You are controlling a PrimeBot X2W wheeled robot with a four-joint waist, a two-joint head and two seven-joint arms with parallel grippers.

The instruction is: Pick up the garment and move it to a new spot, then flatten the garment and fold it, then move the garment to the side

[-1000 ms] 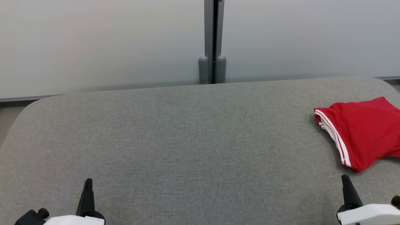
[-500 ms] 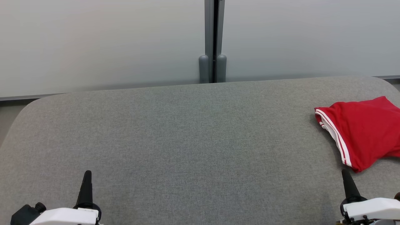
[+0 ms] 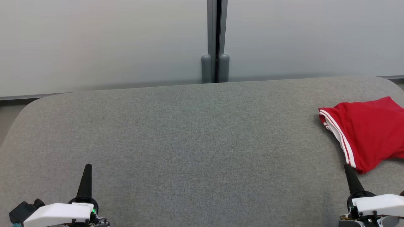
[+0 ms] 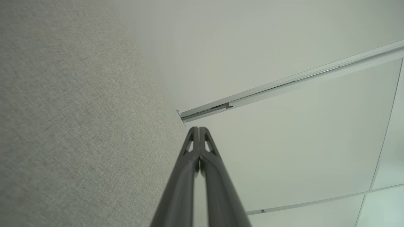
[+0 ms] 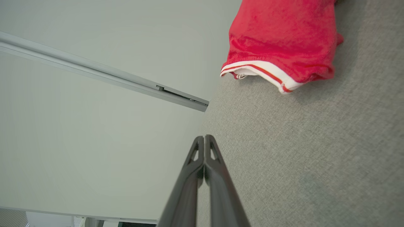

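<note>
Left claw (image 3: 88, 167) and right claw (image 3: 346, 167) clenched, empty, low over the table (image 3: 195, 132).
Both point forward, tips further ahead than a second ago; the right tip is near the folded red garment (image 3: 367, 132) at the table's right edge.

No readable text anywhere. Two candidates, both too small to make out:
- tiny sticker (image 4: 263, 211) on the wall panel seam (image 4: 303, 203), left wrist view
- faint printed strip (image 3: 82, 205) on top of the white wrist housing (image 3: 58, 212) at lower left, head view
</note>
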